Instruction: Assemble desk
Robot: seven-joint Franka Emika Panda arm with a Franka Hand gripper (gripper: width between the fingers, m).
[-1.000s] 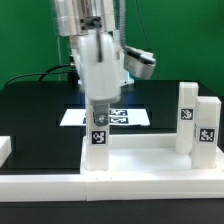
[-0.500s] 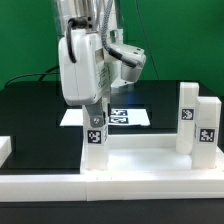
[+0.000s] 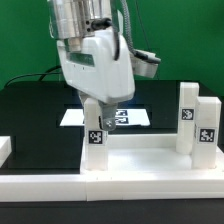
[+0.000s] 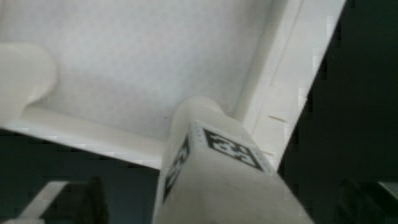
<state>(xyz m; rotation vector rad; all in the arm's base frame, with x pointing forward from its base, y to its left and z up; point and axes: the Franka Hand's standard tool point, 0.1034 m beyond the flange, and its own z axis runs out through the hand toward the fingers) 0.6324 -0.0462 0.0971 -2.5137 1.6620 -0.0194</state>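
The white desk top point(image 3: 140, 160) lies rim up near the front of the table. Two white tagged legs point(image 3: 186, 115) point(image 3: 206, 126) stand upright at its end on the exterior view's right. A third tagged leg point(image 3: 97, 138) stands upright in the corner on the exterior view's left. My gripper point(image 3: 98, 116) comes down from above and is open around the upper part of this leg. In the wrist view the leg point(image 4: 214, 160) fills the gap between my fingers, and the desk top's inner face point(image 4: 160, 70) and rim lie beyond it.
The marker board point(image 3: 137, 118) lies flat behind the desk top, partly hidden by my hand. A low white rail point(image 3: 110, 192) runs along the front edge, with a white block point(image 3: 5, 148) at the exterior view's left. The table is black.
My hand has turned about its vertical axis over the left corner leg. The leg stays upright in the same corner.
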